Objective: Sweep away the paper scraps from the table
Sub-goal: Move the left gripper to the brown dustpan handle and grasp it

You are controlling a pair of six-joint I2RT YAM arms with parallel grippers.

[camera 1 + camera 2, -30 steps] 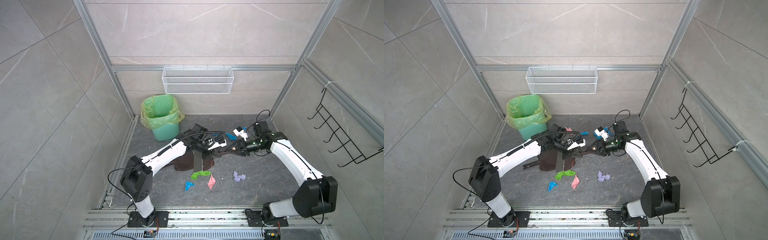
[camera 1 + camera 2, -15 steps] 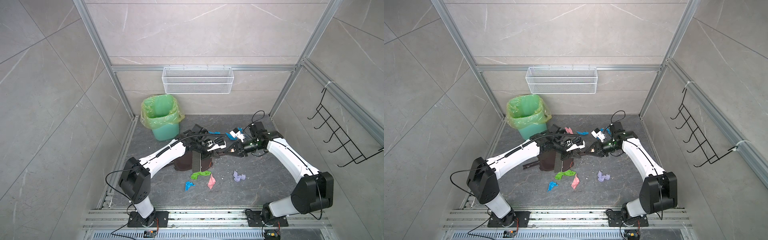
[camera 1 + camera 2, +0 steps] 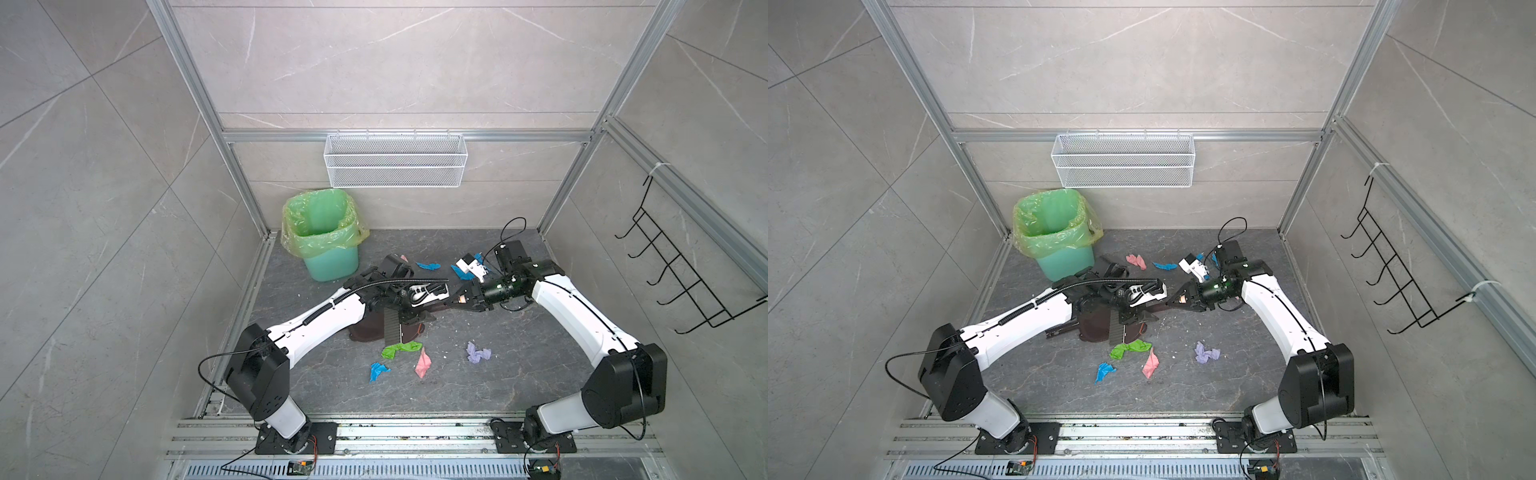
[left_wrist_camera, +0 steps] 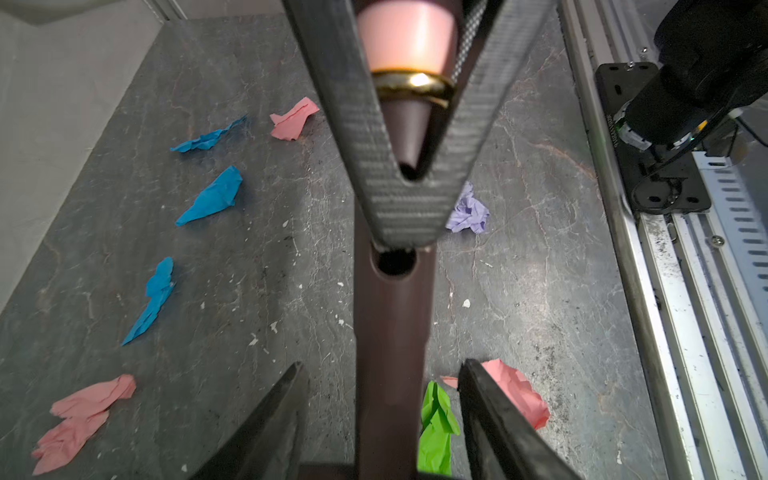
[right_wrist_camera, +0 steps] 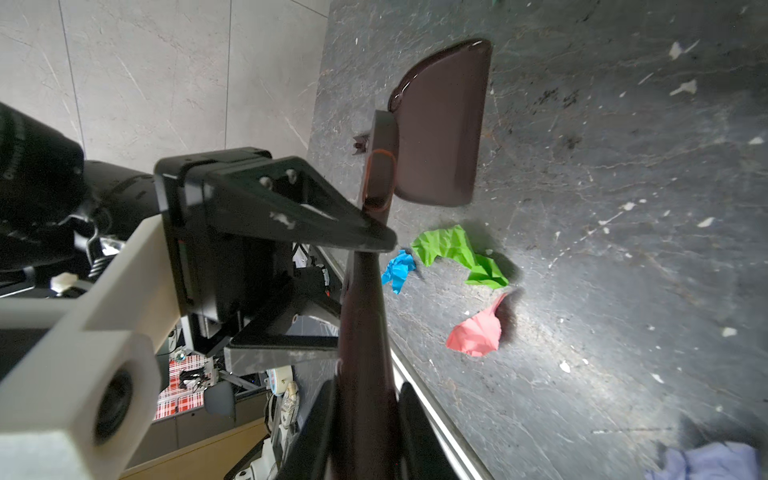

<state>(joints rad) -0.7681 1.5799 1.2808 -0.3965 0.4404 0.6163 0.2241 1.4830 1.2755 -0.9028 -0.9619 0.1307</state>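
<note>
Once let go on the left, held on the right alone

Beginning with the table point(image 3: 519, 374): lies dark, veined and unswept. Keeps the bin point(image 3: 328, 257) in the back left corner, well apart from the action. Keeps the dustpan point(image 5: 440, 124) flat on the stone beneath the left arm, gripped by nothing and empty.

Turns on the brush point(image 4: 390, 332), carried above the stone with its handle bridging the two arms. Shows the right gripper point(image 4: 405, 224) pinched on the far end of that handle, having narrowed to that clamp within the last second. Shows the left gripper point(image 4: 382, 363) gone the opposite way: clamped a second ago, now spread, with a clear gap on either side of the handle and no contact. Reads as a handover just finished, left to right. Means, most likely, sweeping by the right arm and a left gripper free for the dustpan. Calls next for a straight retreat on the left, without nudging the handle.

Finds the scraps point(image 4: 208, 199) all on the table yet. Places the green scrap point(image 3: 401, 349) just beside the dustpan, with the pink scrap point(image 3: 423, 363), blue scrap point(image 3: 378, 371) and lilac scrap point(image 3: 478, 353) near it toward the front. Places the rear scraps point(image 3: 428, 265) farther back, between bin and right arm. Counts none collected.
</note>
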